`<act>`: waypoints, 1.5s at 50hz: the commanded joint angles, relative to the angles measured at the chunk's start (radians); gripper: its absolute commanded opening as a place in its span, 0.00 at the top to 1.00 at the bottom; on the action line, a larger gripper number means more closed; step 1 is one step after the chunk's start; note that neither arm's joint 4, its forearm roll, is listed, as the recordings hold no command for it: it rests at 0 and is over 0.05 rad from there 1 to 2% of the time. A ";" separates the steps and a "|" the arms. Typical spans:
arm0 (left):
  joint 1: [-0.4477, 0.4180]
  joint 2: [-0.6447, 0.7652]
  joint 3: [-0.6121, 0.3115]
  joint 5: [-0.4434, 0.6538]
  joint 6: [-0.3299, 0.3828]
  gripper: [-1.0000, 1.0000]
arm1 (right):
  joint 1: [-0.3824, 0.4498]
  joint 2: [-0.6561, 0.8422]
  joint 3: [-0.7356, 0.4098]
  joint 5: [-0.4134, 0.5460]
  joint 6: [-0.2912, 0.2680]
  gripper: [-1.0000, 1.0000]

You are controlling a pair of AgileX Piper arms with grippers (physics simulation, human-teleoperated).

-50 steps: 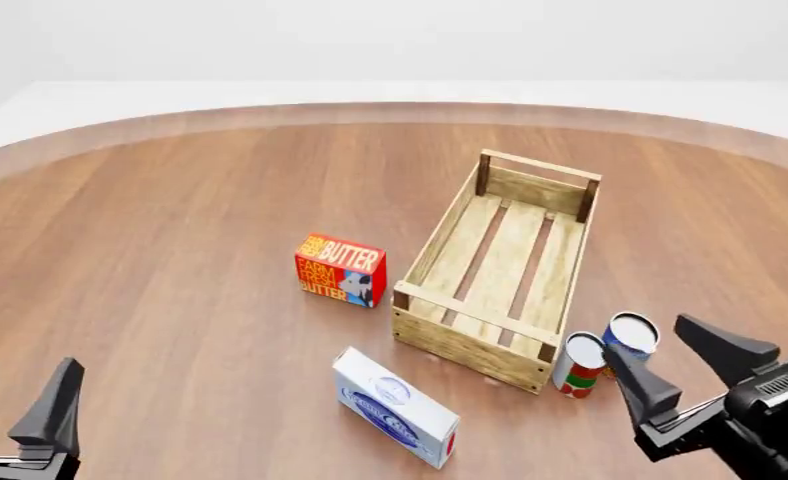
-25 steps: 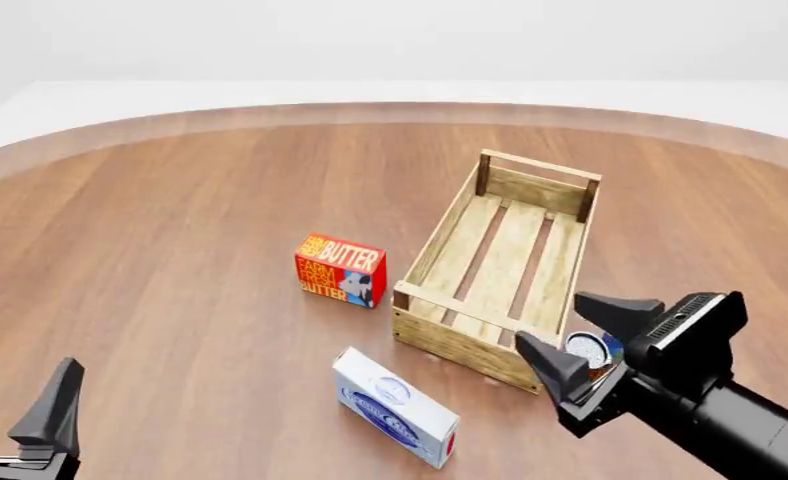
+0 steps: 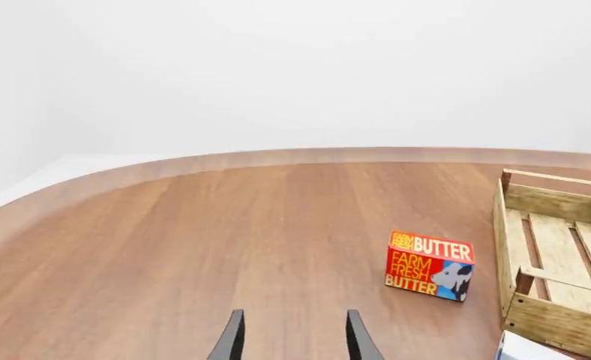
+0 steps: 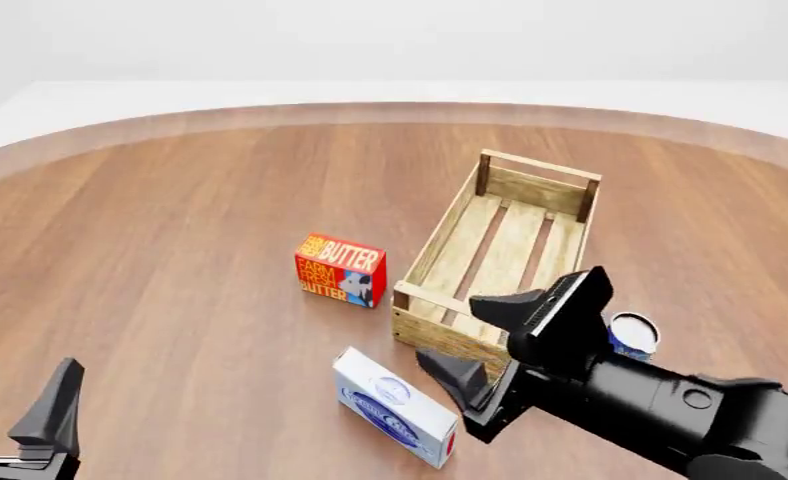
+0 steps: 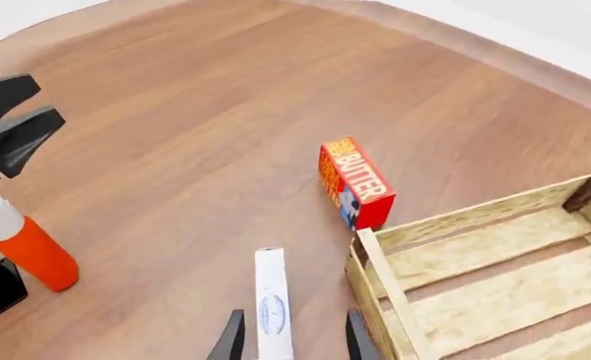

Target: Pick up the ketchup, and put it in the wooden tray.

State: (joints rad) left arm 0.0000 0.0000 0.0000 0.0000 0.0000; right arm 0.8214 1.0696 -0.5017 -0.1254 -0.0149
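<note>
The right arm's black jaws [image 4: 494,340] stand wide apart and hold nothing, spread over the near end of the long light-wood slatted crate, the wooden tray [image 4: 501,268], and the bare counter beside it. In the right wrist view the two finger tips [image 5: 230,339] frame the white-and-blue flat carton [image 5: 271,307], which lies on the counter just beside the tray's [image 5: 496,266] near corner. The left arm's black jaws [image 4: 18,398] are also parted and empty, low at the near left edge of the front view, well apart from everything; its wrist view shows both fingers [image 3: 229,340] over bare wood.

The ketchup [image 5: 23,242], a slim red-orange squeeze bottle with a white cap, shows only in the right wrist view, standing upright on the counter near the left arm's jaws [image 5: 10,124] and well apart from the tray. In the front view it does not show.

A red butter box [image 4: 339,270] stands upright on the round brown wooden counter [image 4: 167,220], near the tray's left side but not touching it. A blue-and-white can [image 4: 632,333] peeks out behind the right arm, just beside the tray's near right corner.
</note>
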 commanded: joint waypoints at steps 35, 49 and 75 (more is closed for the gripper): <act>0.000 0.000 0.000 0.000 0.000 0.00 | 0.397 0.460 -0.336 -0.065 0.022 0.00; 0.000 0.000 0.000 0.000 0.000 0.00 | 0.479 0.563 -0.429 -0.054 0.018 0.00; 0.000 0.000 0.000 0.000 0.000 0.00 | 0.565 0.688 -0.546 -0.034 -0.014 0.00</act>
State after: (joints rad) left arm 0.0000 0.0000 0.0000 0.0000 0.0000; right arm 1.3588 1.7051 -1.0018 -0.1669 -0.0097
